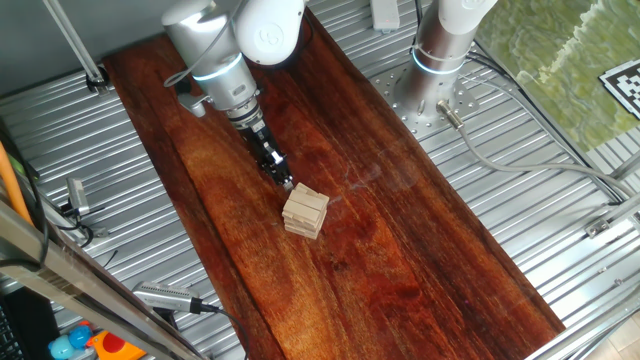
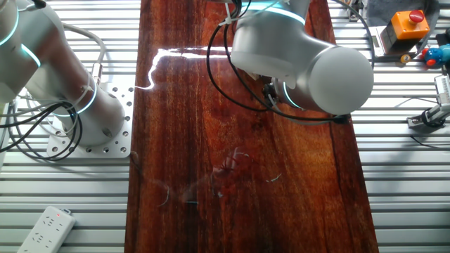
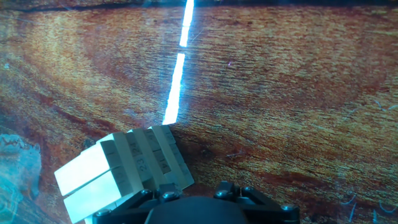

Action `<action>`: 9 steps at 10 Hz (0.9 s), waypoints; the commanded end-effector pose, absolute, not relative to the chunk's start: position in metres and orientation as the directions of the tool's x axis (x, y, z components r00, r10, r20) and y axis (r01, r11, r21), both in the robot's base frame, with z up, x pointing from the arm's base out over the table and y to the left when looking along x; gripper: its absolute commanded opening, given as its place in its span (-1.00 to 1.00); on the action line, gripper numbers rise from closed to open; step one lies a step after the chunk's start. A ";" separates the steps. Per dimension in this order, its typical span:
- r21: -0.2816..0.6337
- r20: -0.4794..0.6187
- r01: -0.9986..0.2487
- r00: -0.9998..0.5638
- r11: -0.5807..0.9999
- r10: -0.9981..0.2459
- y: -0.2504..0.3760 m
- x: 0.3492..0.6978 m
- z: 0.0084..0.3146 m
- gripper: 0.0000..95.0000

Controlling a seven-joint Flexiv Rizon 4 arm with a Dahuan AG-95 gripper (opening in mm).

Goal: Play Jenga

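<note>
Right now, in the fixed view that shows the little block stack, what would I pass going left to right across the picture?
Ribbed metal table → tool → Jenga stack on the dark wood board → second robot's silver base → grey cable.

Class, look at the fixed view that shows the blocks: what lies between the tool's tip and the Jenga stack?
Nothing. In that view the tool is right at the upper edge of the Jenga stack; whether they touch is unclear. Around them only the dark wood board shows.
</note>
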State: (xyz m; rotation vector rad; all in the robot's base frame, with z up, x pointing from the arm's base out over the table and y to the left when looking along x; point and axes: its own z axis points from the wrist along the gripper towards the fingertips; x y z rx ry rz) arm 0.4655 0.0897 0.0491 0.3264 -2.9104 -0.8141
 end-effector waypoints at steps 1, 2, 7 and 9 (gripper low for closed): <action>0.522 0.040 -0.179 -0.972 0.834 -0.234 0.090 0.465 0.049 -0.20; 0.522 0.040 -0.179 -0.971 0.834 -0.234 0.090 0.465 0.049 -0.20; 0.518 0.044 -0.186 -0.969 0.835 -0.243 0.090 0.465 0.049 -0.20; 0.521 0.041 -0.188 -0.969 0.833 -0.244 0.090 0.465 0.049 -0.20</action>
